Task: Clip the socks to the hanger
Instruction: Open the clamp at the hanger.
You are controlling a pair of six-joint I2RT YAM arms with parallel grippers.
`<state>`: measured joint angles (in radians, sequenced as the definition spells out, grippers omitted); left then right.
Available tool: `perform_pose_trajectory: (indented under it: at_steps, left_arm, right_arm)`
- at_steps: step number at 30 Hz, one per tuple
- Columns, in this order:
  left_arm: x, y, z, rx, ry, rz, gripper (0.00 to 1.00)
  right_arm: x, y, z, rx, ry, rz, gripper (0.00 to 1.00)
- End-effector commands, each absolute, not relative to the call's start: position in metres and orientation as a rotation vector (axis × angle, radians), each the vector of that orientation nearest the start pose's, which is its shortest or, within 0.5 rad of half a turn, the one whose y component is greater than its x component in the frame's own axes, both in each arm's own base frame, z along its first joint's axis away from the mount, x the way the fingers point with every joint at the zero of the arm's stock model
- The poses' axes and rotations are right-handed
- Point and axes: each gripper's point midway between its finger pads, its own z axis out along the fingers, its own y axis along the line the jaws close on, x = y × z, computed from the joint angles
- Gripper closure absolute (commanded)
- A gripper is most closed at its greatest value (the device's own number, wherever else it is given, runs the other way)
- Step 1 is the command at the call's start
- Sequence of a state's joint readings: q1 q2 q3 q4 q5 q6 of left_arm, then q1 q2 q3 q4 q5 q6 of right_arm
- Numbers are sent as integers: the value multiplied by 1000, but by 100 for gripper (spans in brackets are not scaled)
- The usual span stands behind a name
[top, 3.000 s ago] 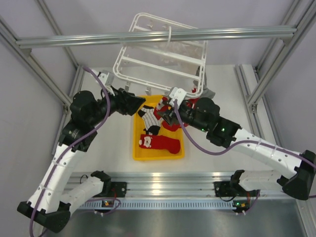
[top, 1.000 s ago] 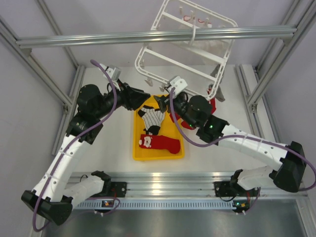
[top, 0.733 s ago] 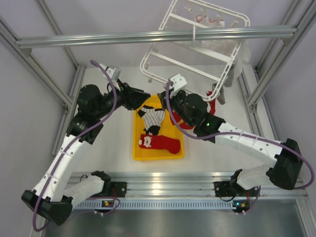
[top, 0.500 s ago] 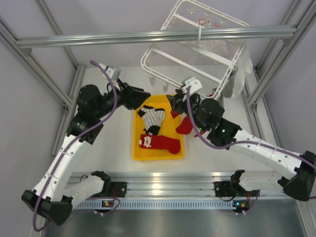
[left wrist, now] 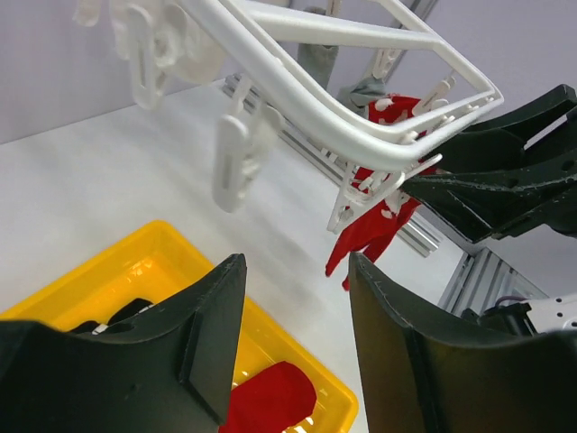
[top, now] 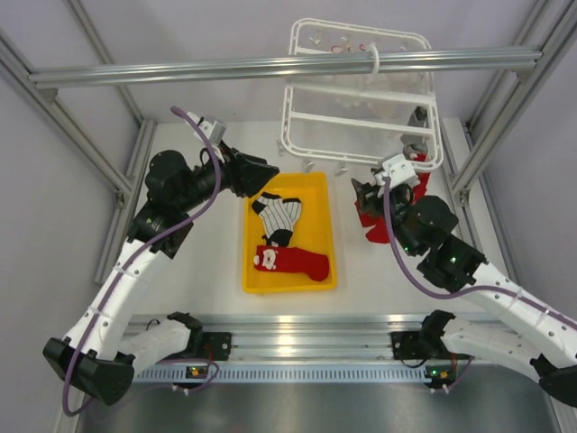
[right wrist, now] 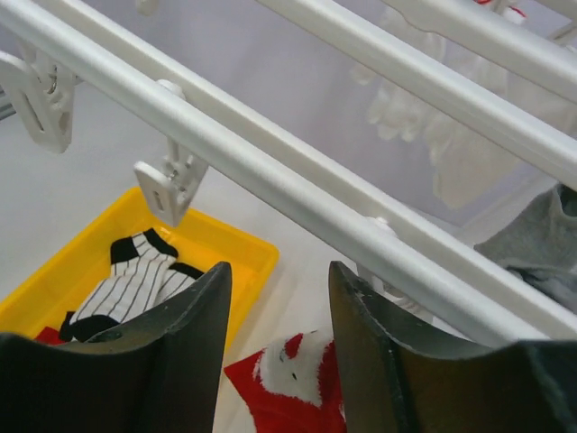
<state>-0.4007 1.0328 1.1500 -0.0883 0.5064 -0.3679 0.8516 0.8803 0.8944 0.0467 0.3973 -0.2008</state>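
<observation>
The white hanger (top: 359,97) hangs by its hook from the beam, above the back of the table. In the left wrist view a red sock (left wrist: 371,227) hangs from a clip at a corner of the hanger (left wrist: 335,135). It also shows in the top view (top: 371,224). My right gripper (top: 362,193) is open and empty beside it, just under a hanger bar (right wrist: 270,171) in its own view (right wrist: 278,268). My left gripper (top: 263,177) is open and empty over the tray's far end (left wrist: 296,260). A striped sock (top: 278,216) and a red sock (top: 290,262) lie in the tray.
The yellow tray (top: 252,280) sits mid-table. The grey aluminium beam (top: 225,69) crosses overhead. White socks (right wrist: 446,149) and a grey sock (right wrist: 539,242) hang on the hanger's far side. Frame posts stand at both sides.
The hanger swung right and now hangs squarer. My right gripper drew back from the tray to the right, and the red sock now hangs at the hanger's corner. The left arm barely moved.
</observation>
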Motion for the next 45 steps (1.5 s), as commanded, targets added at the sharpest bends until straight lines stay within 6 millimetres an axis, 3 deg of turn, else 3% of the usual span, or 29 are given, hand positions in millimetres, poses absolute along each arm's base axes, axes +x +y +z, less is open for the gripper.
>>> perform_pose_trajectory:
  at_steps: [1, 4, 7, 8, 13, 18, 22, 28, 30, 31, 37, 40, 45]
  left_arm:
    - [274, -228, 413, 484, 1486, -1010, 46]
    - [275, -230, 409, 486, 1499, -1017, 46]
    - [277, -230, 411, 484, 1496, -1014, 46]
    - [278, -230, 411, 481, 1498, -1012, 45]
    - [278, -228, 418, 450, 1492, -1018, 45]
    - [275, -227, 418, 444, 1498, -1024, 45]
    - [274, -227, 415, 448, 1504, -1026, 45]
    - [273, -227, 413, 448, 1509, -1029, 45]
    - [275, -228, 413, 441, 1513, -1034, 45]
    - [275, -228, 412, 437, 1518, -1035, 45]
    - [269, -232, 416, 468, 1505, -1072, 46]
    - [256, -236, 434, 506, 1429, -1122, 46]
    - [234, -247, 459, 589, 1356, -1234, 48]
  right_arm:
    - [270, 180, 362, -450, 1415, 196, 51]
    - [251, 199, 363, -545, 1374, 335, 41]
    - [245, 210, 356, -584, 1353, 391, 36]
    - [250, 208, 362, -547, 1326, 383, 36]
    - [284, 193, 350, -420, 1361, 262, 37]
    - [298, 188, 374, -345, 1294, 282, 39]
    - [289, 193, 390, -364, 1242, 336, 34]
    - [269, 195, 394, -415, 1187, 403, 29]
    - [270, 194, 394, -404, 1188, 404, 34]
    - [271, 194, 396, -395, 1187, 403, 45]
    - [271, 199, 404, -407, 1158, 413, 87]
    - [265, 205, 406, -452, 1140, 442, 97]
    - [255, 217, 404, -540, 1163, 492, 100]
